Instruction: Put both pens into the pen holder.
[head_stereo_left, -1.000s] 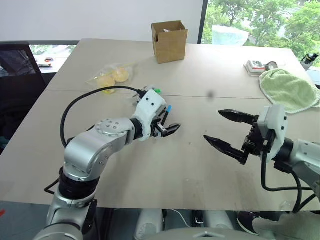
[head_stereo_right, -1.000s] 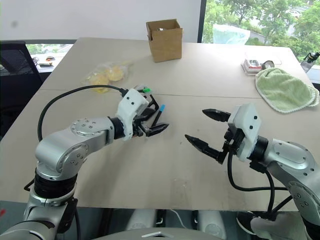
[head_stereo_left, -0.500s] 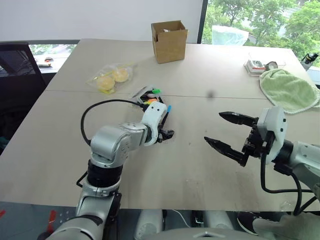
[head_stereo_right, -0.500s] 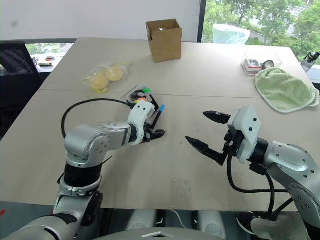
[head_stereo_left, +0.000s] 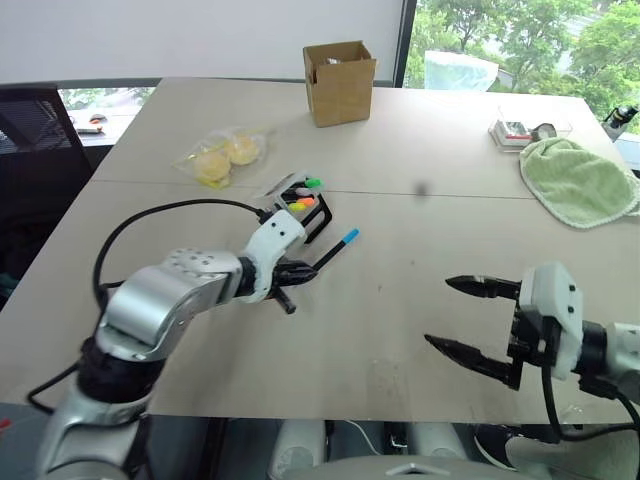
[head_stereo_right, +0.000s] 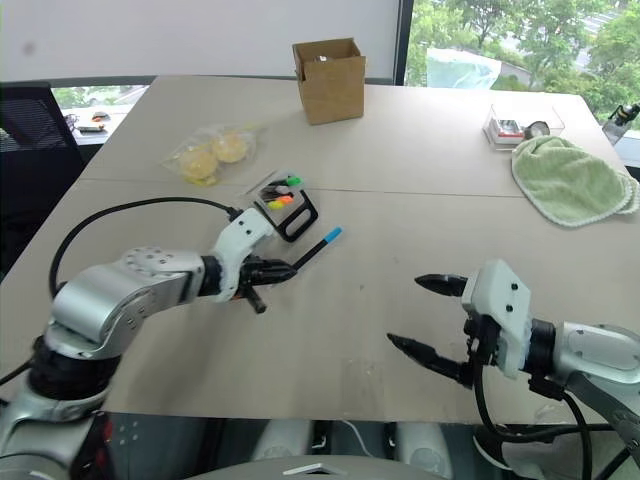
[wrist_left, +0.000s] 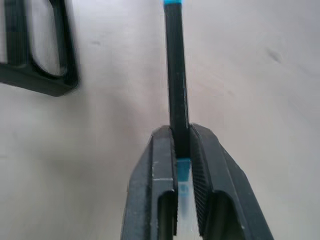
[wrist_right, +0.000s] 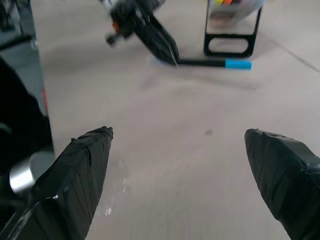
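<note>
My left gripper (head_stereo_left: 303, 269) is shut on a slim dark pen with a light blue end (head_stereo_left: 334, 249). The pen points out past the fingertips towards the table's middle. In the left wrist view the pen (wrist_left: 175, 75) is pinched between the two black fingers (wrist_left: 162, 165). The pen holder (head_stereo_left: 306, 207), a small black frame with bright green and orange marker tips, stands just beyond that gripper. My right gripper (head_stereo_left: 440, 312) hangs wide open and empty near the front right. It sees the pen (wrist_right: 210, 63) and the holder (wrist_right: 231, 31) ahead. The second pen is hidden.
A brown cardboard box (head_stereo_left: 340, 82) stands at the far middle. A clear bag of yellow items (head_stereo_left: 222, 155) lies far left of the holder. A green cloth (head_stereo_left: 580, 180) and a small clear container (head_stereo_left: 520, 128) lie far right. A black chair (head_stereo_left: 35, 130) stands left of the table.
My left gripper has shut on the blue-ended pen and drawn its blue end nearer and a little rightwards, away from the holder. The right gripper, still open, has pulled back towards the front edge.
</note>
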